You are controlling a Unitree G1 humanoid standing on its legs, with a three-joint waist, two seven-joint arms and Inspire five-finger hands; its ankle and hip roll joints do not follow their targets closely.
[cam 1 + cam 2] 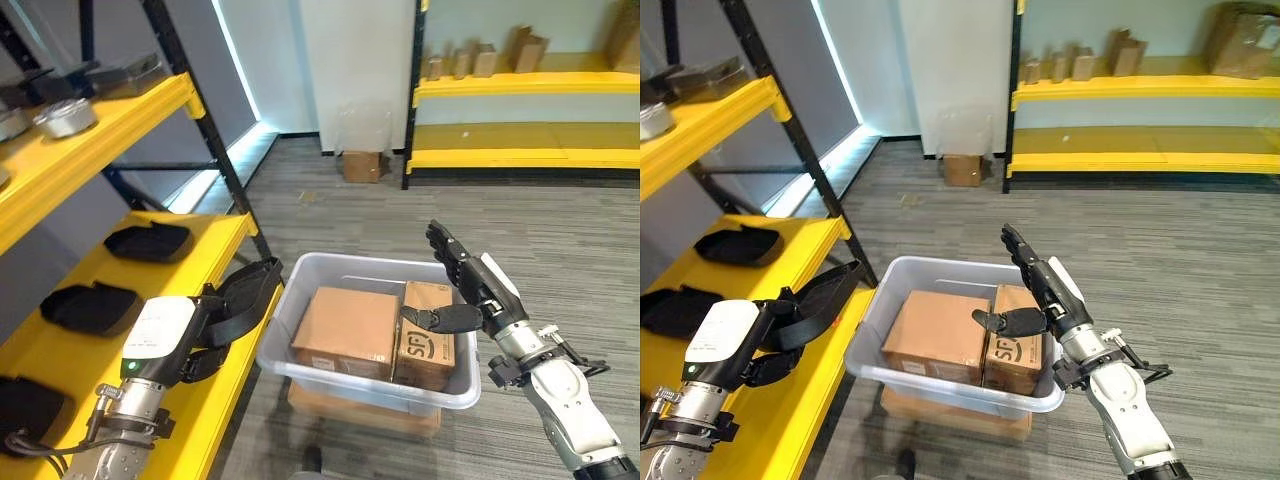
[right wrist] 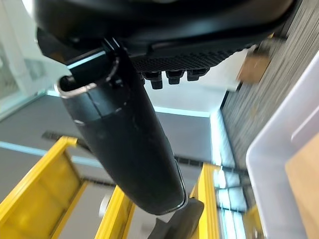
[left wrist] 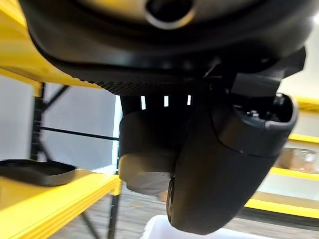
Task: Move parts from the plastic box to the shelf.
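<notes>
A translucent plastic box [image 1: 300, 272] stands on the floor beside the yellow shelf [image 1: 225, 395]. It holds a large cardboard box [image 1: 345, 330] and a smaller cardboard box [image 1: 428, 348]. My left hand [image 1: 165, 335] is over the shelf's lower level near its front edge, shut on a black moulded part [image 1: 245, 290] that sticks out toward the plastic box. Over the box's right side my right hand [image 1: 482, 285] hovers open, fingers straight, with its thumb above the smaller cardboard box. Several similar black parts [image 1: 150, 242] lie on the lower shelf level.
A flat cardboard box [image 1: 360, 412] lies under the plastic box. Round metal parts [image 1: 65, 118] sit on the upper shelf level, and a black upright [image 1: 215, 150] slants past it. Behind stands another yellow shelf [image 1: 520, 158] with cartons, and a small carton [image 1: 362, 165] is on the floor.
</notes>
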